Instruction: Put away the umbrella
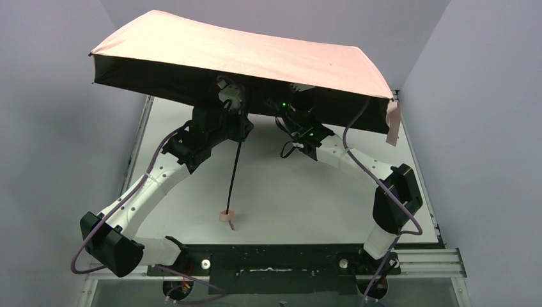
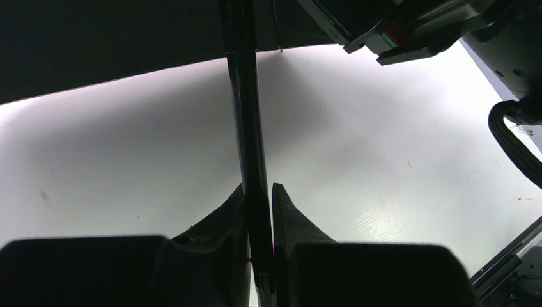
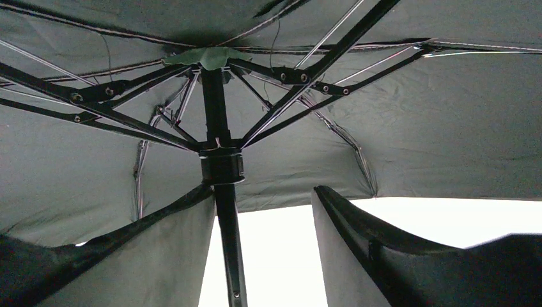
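While the left gripper [image 2: 259,187] is closed on the black shaft [image 2: 246,128] of the umbrella [image 1: 243,54], its two fingers [image 2: 291,217] pressing the shaft from either side, the open canopy [image 3: 415,128] spreads above and beyond it, pale pink on top and black underneath. Below this gripper the shaft slants down toward the near edge and ends in the pink handle [image 1: 227,215], which sits low over the white table [image 1: 307,204]; whether the handle touches the surface cannot be told. To the right of the left gripper, and likewise under the canopy, the right gripper [image 3: 262,192] stands with its jaws apart and grips nothing. The shaft passes between its fingers, just beside the finger on the left of the wrist view and well apart from the other; contact with the nearer finger cannot be told. Directly above the right gripper's fingertips the runner [image 3: 222,166] rings the shaft, and thin ribs [image 3: 128,125] fan outward from it against the black lining. Farther right, beyond the right gripper, a pink closure strap [image 1: 393,125] hangs from the canopy's edge.
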You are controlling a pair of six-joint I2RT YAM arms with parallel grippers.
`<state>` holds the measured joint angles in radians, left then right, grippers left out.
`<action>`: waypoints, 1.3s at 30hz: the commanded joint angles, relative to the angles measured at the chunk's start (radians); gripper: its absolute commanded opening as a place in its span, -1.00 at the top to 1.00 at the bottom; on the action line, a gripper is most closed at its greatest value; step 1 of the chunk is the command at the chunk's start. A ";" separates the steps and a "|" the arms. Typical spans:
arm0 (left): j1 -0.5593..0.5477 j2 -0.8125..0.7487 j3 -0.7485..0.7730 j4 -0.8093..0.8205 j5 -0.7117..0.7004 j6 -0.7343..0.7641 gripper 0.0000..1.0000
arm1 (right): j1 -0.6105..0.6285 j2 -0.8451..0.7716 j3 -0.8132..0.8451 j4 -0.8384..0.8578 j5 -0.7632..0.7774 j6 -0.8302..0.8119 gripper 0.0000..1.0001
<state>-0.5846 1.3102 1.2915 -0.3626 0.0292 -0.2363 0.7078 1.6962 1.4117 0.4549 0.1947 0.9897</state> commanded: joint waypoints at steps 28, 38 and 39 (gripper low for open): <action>-0.034 -0.017 0.023 0.044 0.053 0.138 1.00 | -0.050 0.035 0.098 0.092 -0.101 0.006 1.00; -0.029 -0.045 0.004 0.062 0.017 0.136 1.00 | -0.007 -0.071 -0.116 0.011 -0.116 0.018 1.00; -0.029 -0.048 0.002 0.066 0.013 0.137 1.00 | -0.004 -0.084 -0.143 -0.003 -0.131 0.028 1.00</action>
<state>-0.5976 1.3132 1.2842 -0.3737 -0.0006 -0.1822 0.6933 1.6737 1.3537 0.5079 0.0628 0.9970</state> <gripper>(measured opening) 0.097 0.242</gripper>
